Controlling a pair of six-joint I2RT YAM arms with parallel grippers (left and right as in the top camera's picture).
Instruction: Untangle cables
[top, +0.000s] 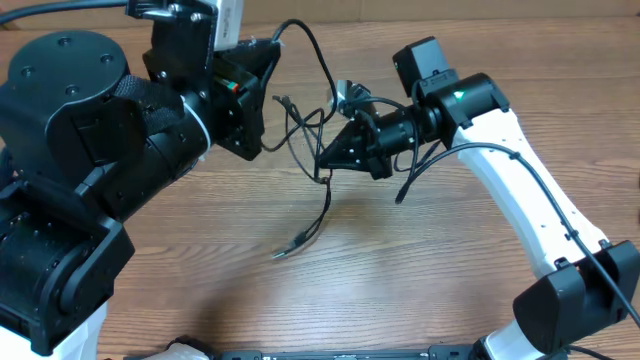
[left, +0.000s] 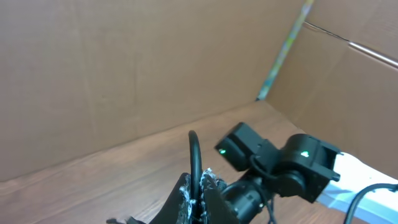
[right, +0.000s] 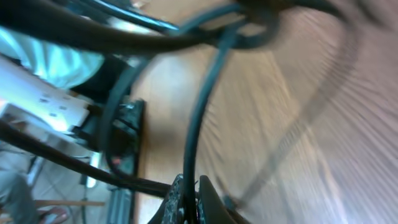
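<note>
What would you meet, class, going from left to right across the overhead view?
left arm → left fingers → cables → right fingers → right arm

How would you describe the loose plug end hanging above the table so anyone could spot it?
Above the wooden table, find the right gripper, the black cone ending the white arm. A thin black cable runs down from it above the wood and ends in a small plug. Unlike the tangled strands beside the gripper, this end hangs alone above bare wood.
</note>
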